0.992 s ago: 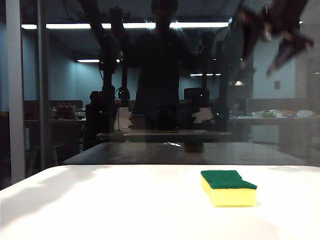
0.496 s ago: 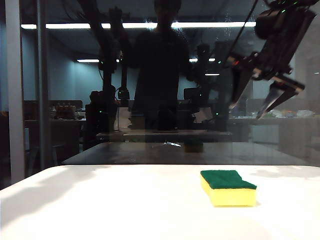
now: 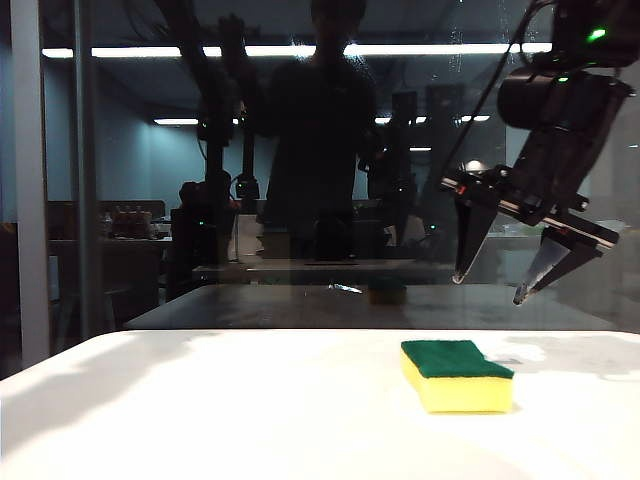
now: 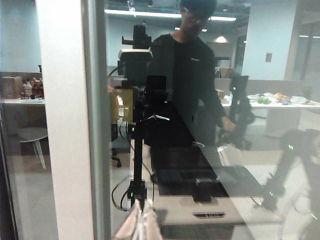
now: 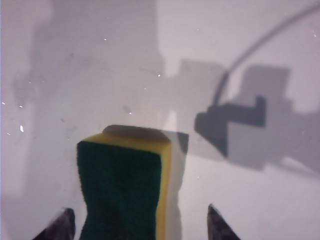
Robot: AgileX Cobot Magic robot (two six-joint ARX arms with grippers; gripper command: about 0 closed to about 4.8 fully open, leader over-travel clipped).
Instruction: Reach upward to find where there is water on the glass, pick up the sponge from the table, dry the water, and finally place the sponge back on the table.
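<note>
On the white desk (image 3: 200, 400), right of centre in the exterior view, the sponge (image 3: 456, 375) lies flat, green scouring face up, yellow foam below, nothing touching it. Its long axis runs roughly from the camera toward the glass (image 3: 300, 150), slightly skewed.

Right pincer (image 3: 490, 287): hangs above the sponge and a little toward the right edge of that view, tips pointing down at a slant, clear air between tips and sponge. Jaws spread wide, nothing between them. In the right wrist view the two fingertips (image 5: 59, 227) flank the sponge (image 5: 125, 185), which sits between them but nearer one tip than the other; the gap looks wider than the sponge's short side.

Left pincer (image 4: 139, 225): only pale tips show at the edge of the left wrist view, facing the pane beside the grey frame bar (image 4: 65, 120). They appear pressed together, but too little shows; cannot tell its state. Not visible in the exterior view.

Judgement: right arm is clearly the nearer one. The coming move turns on one relation: sponge below the open jaws, slightly off centre. A small sideways correction, then descent straddling the short sides.

Water on the pane: faint specks (image 3: 300, 45) near the top, hard to separate from reflections.
</note>
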